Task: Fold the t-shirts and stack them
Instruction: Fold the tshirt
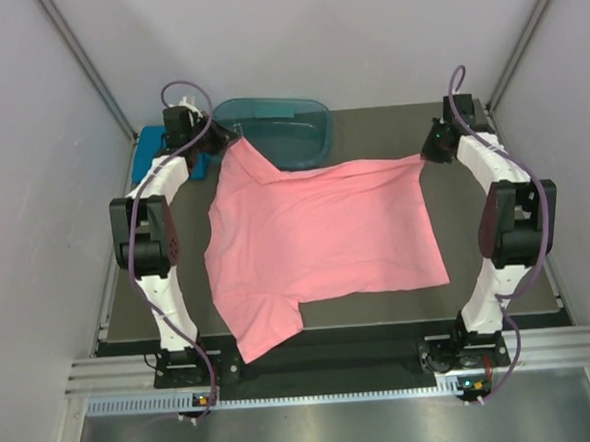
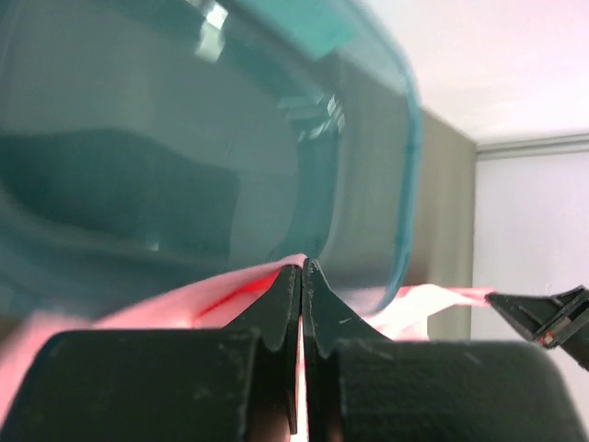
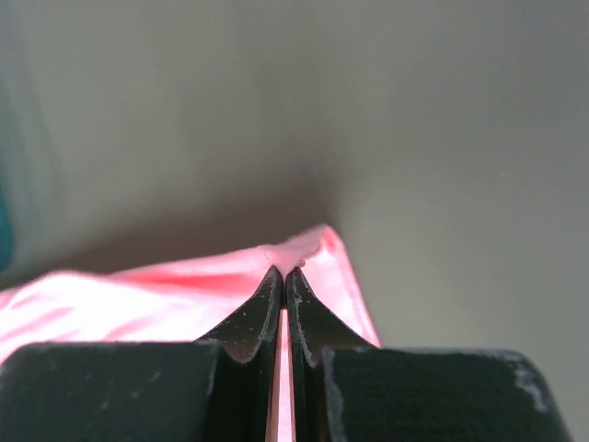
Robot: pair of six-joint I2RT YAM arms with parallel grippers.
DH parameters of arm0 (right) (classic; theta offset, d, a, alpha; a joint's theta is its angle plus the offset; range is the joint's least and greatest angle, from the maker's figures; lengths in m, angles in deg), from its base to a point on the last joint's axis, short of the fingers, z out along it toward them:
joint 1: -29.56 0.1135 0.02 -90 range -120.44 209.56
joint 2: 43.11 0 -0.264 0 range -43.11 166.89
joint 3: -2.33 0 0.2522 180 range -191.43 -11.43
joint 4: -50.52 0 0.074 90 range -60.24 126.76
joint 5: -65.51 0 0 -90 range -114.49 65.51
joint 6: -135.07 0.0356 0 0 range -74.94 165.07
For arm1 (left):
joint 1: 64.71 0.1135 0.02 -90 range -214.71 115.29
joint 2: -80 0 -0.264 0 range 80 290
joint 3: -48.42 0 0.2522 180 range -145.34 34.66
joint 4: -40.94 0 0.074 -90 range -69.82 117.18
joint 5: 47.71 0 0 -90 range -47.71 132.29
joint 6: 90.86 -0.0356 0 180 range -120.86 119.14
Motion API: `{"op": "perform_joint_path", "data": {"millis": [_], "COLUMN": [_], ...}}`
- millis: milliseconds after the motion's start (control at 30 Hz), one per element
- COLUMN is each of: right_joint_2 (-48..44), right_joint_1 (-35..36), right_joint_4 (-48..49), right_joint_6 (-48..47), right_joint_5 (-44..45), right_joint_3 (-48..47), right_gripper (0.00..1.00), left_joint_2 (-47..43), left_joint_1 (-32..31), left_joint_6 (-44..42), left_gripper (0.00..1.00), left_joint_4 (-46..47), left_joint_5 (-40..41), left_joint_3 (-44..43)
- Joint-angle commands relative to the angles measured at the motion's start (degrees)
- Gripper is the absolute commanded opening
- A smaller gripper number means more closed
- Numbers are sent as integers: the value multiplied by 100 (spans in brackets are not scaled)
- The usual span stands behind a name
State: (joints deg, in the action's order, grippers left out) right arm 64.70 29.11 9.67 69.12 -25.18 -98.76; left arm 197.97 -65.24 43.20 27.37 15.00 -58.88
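The salmon-pink t-shirt point(image 1: 321, 239) lies spread over the dark table, one sleeve hanging over the near edge. My left gripper point(image 1: 228, 142) is shut on its far left corner, by the tub; in the left wrist view the gripper point(image 2: 302, 269) pinches pink cloth point(image 2: 175, 299). My right gripper point(image 1: 426, 155) is shut on the far right corner; in the right wrist view the gripper point(image 3: 283, 271) pinches the pink shirt point(image 3: 138, 285). A blue t-shirt point(image 1: 156, 147) lies folded at the far left, behind my left arm.
A dark teal see-through plastic tub point(image 1: 279, 130) stands at the far edge, its wall point(image 2: 184, 157) right beyond my left gripper. The table point(image 1: 469, 110) ends near both arms' bases. Walls stand close on both sides.
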Motion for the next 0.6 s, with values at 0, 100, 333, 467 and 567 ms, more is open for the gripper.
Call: {"op": "perform_joint_path", "data": {"millis": [0, 100, 333, 467, 567], "right_joint_2": [-383, -550, -463, -357, -366], "right_joint_1": [-359, -447, -474, -474, -474], "right_joint_4": [-96, -94, -559, -937, -1008], "right_joint_6": [47, -50, -173, -339, -393], "right_joint_5": [-150, -291, -906, -1179, -1302], "right_joint_3": [206, 418, 156, 23, 67], "right_gripper": [0, 0, 0, 0, 0], "left_joint_2": [-818, -1258, -2067, -2454, -2735], "left_joint_1": [10, 10, 10, 10, 229], "left_joint_6": [-55, -72, 95, 60, 33], "left_gripper": [0, 0, 0, 0, 0], "left_joint_4": [-318, -396, -967, -1398, -1644], "left_joint_5": [109, 84, 118, 372, 409], "left_joint_3": [545, 1021, 1514, 1628, 1794]}}
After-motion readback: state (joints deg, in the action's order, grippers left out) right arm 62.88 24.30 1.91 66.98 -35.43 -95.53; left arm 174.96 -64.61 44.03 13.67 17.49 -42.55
